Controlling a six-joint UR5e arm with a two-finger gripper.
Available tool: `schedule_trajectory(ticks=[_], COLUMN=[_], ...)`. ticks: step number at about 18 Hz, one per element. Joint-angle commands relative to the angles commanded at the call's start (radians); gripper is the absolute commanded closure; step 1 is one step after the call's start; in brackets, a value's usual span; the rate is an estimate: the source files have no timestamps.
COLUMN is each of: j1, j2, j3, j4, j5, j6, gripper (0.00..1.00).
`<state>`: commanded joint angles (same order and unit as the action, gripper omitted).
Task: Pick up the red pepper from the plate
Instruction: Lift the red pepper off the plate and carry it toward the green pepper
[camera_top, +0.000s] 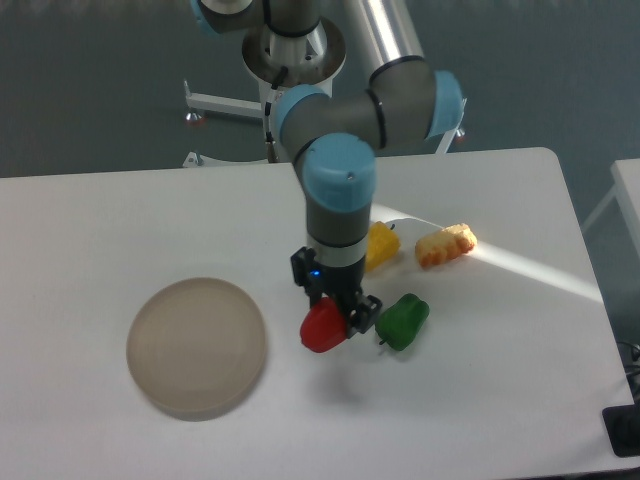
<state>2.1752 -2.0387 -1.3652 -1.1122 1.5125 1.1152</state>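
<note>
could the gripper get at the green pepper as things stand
Probably not yet: the gripper is shut on the red pepper. The green pepper lies right beside it, uncovered.
</note>
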Motion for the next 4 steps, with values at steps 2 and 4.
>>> schedule_trajectory(ticks=[2,4], j1=[0.002,0.003], j2=[0.003,0.005], j3=[-0.008,-0.011], j4=[0.0,0.0], j5=[0.0,0.0], j6=[0.002,0.0], gripper=[0.56,0.56])
